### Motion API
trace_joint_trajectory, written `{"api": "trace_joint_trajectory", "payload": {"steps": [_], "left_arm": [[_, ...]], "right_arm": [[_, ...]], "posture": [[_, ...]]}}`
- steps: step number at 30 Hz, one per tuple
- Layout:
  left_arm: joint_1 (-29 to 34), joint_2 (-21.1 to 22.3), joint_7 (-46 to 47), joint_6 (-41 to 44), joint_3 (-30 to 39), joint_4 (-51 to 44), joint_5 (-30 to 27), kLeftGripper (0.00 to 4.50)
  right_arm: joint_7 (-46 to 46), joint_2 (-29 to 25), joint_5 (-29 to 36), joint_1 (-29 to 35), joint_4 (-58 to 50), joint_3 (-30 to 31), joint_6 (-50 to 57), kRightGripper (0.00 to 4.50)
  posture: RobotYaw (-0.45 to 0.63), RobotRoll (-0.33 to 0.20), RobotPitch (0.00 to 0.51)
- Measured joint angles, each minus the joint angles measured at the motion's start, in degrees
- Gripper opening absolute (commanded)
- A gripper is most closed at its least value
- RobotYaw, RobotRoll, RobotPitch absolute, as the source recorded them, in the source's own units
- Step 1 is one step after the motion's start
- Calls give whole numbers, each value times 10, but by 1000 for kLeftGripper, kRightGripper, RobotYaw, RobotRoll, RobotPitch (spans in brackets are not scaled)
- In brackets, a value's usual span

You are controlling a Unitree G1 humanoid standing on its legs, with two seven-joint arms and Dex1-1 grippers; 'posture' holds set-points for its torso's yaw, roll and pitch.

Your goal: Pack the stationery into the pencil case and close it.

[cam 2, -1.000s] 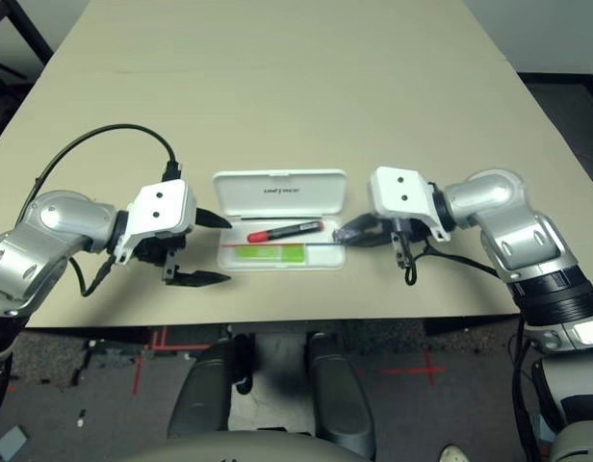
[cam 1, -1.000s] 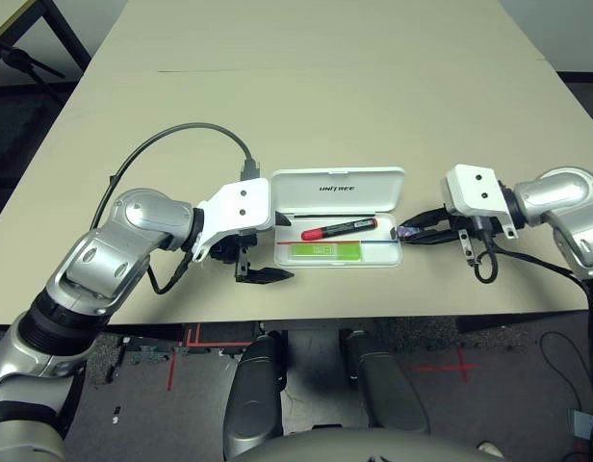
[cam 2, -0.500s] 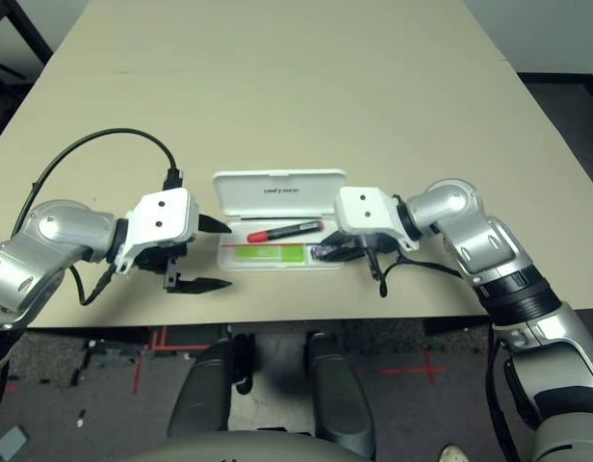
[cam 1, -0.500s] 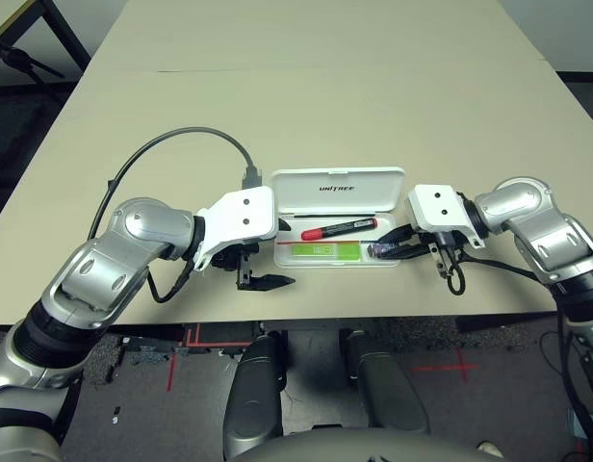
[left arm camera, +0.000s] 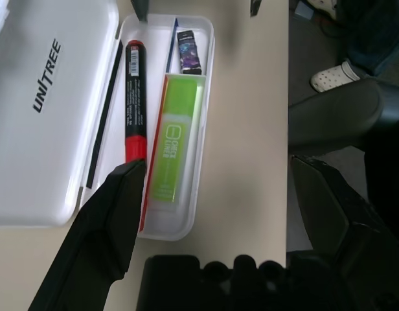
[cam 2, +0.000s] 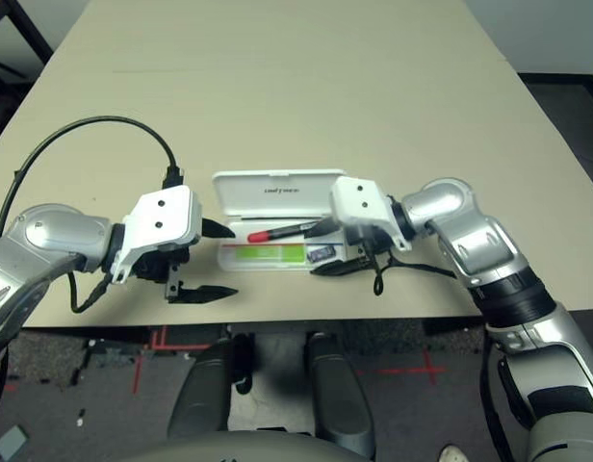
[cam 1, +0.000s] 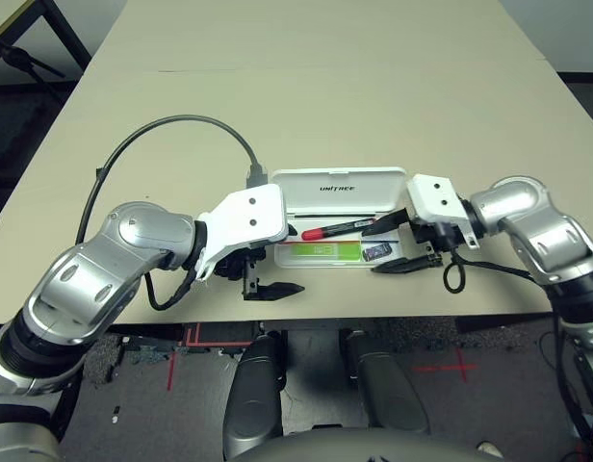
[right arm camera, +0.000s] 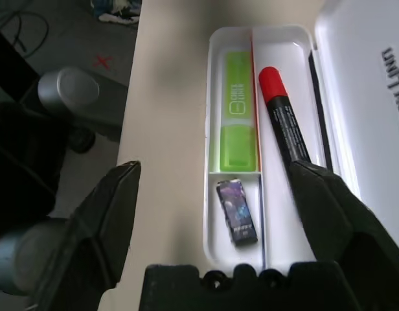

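While both grippers' fingers gape empty, the right gripper (cam 1: 391,243) hides the pencil case's (cam 1: 341,191) end

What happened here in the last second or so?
The right gripper carried the tiny dark purplish block over the white hinged plastic pencil case, opened its jaws and dropped it in. The red marker, light-green rectangular highlighter and open lid stayed put.

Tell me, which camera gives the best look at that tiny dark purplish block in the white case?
The right wrist view: the purplish block lies close and unobstructed in its own small compartment of the pencil case, below the green highlighter. The left wrist view shows it smaller, at the tray's far end. The two head views show only a dark speck.
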Motion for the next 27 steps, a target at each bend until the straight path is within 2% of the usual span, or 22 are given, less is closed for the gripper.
{"api": "trace_joint_trajectory", "payload": {"steps": [4, 9, 14, 19, 22, 25, 27], "left_arm": [[-20, -11, 34, 44, -2, -22, -31, 4500], [-24, -21, 68, 73, -5, -43, -61, 4500], [-2, -13, 87, 59, -12, -53, -62, 4500], [60, 39, 66, -33, -27, -30, -23, 4500], [108, 109, 40, -129, -47, 26, 48, 4500], [133, 123, 23, -222, -52, 135, 108, 3888], [115, 111, 15, -284, -59, 241, 151, 3072]], "right_arm": [[11, -72, 25, 26, 4, -53, 32, 4427], [6, -106, 38, 59, 38, -111, 37, 4427], [6, -131, 42, 103, 69, -159, 27, 4427], [3, -139, 42, 130, 77, -175, 20, 4427], [-6, -138, 44, 131, 76, -176, 20, 4427], [-15, -131, 47, 132, 76, -176, 21, 4500], [-19, -127, 48, 133, 75, -175, 21, 4500]], "posture": [[33, 0, 200], [12, 0, 194], [-4, 0, 191], [-6, 0, 193], [-2, 0, 192], [-2, 0, 191], [-2, 0, 191]]}}
